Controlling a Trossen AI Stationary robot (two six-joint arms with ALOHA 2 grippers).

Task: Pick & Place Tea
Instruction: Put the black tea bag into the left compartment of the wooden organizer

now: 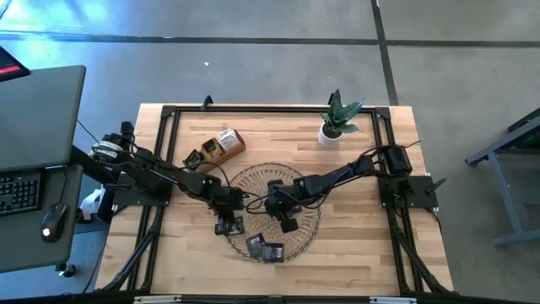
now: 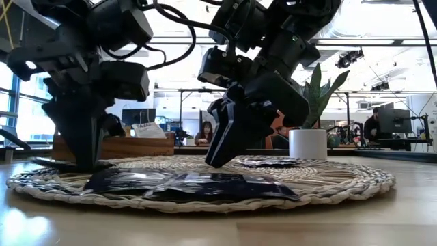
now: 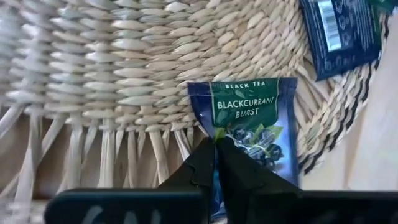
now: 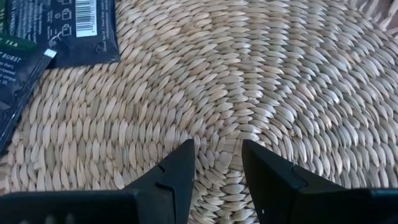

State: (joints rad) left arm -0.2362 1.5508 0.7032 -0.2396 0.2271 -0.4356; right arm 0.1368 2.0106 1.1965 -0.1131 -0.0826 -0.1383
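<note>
A dark blue tea sachet marked blackcurrant [image 3: 252, 115] lies on the near left rim of the round wicker tray [image 1: 291, 181]. My left gripper [image 3: 216, 148] is shut on it, pointing steeply down [image 1: 226, 221]. My right gripper [image 4: 217, 158] hangs open just above the tray's middle [image 1: 284, 218], with only weave between its fingers. Two more dark sachets [image 1: 263, 248] lie flat on the tray's near edge, and one of them shows beside the held sachet [image 3: 342, 34]. My left gripper comes from above, slanting down, and its two fingertips [image 3: 202, 163] meet on the sachet's printed face near its lower left part [image 3: 225, 132]. A strip of blue foil shows between the fingers. The sachet lies flat on the tray's rim.
A brown wooden box [image 1: 221, 145] sits at the back left of the table with a small dark packet beside it. A potted plant in a white pot [image 1: 337, 125] stands at the back right. Bare wood lies in front of the tray.
</note>
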